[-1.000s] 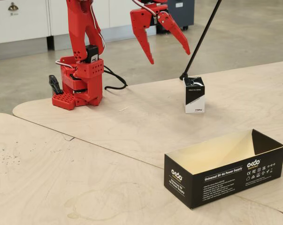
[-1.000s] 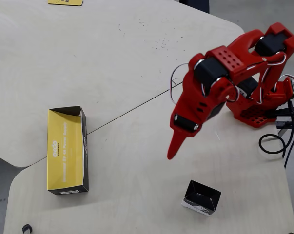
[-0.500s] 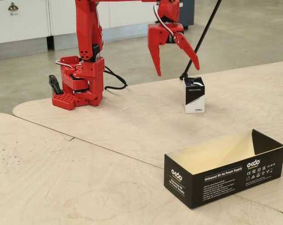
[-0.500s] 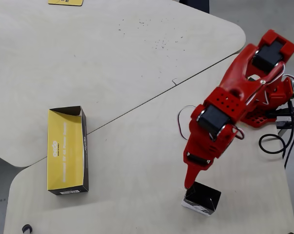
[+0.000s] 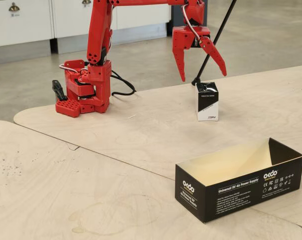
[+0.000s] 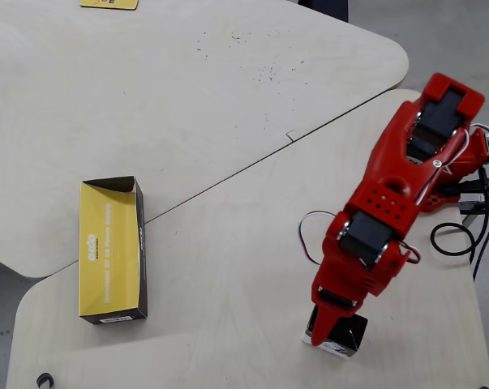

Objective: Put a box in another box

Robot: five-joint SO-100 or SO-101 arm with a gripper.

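The small box [image 5: 207, 101], black on top and white below, stands upright on the far right of the table in the fixed view. My red gripper [image 5: 203, 76] hangs open just above it, one finger to each side, not touching it. In the overhead view the gripper [image 6: 333, 322] covers part of the small box [image 6: 351, 334]. The long low black box [image 5: 231, 192], cream inside with white "Universal 5V 4A Power Supply" print, lies open and empty at the front right. In the overhead view it [image 6: 140, 243] sits at the left, far from the gripper.
The arm's red base [image 5: 85, 92] stands at the back left of the table with black cables [image 5: 121, 85] beside it. A thin black pole [image 5: 218, 35] slants down behind the small box. A seam [image 6: 252, 158] runs between the two tabletops. Cabinets [image 5: 20, 20] line the back wall.
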